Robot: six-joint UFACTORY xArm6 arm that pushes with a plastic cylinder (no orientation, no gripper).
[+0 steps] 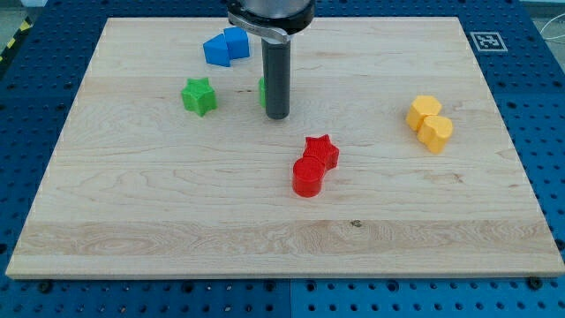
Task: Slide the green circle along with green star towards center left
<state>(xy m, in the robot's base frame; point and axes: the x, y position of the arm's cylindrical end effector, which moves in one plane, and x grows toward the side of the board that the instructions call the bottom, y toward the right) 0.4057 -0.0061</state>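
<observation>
On the wooden board [132, 221], starting from the view's left, the green star [199, 95] is sitting in the upper-left part, well clear of the edges. Above it and slightly toward the view's right, two blue blocks [225, 48] are lying touching each other near the top edge; their exact shapes are hard to make out. Next, the green circle [262, 92] is showing only as a thin green sliver, since the dark rod is standing in front of it and hiding most of it. My tip [277, 116] is resting on the board just beside that sliver, on its right side in the view, and appears to be touching it, though I cannot tell for certain. The rod has no jaws, so there is nothing spreading or pinching. Below and to the right, a red star [321, 150] and a red cylinder [307, 177] are sitting pressed together near the board's middle. Far toward the view's right, two yellow blocks [429, 124] are lying touching, well apart from everything else.
</observation>
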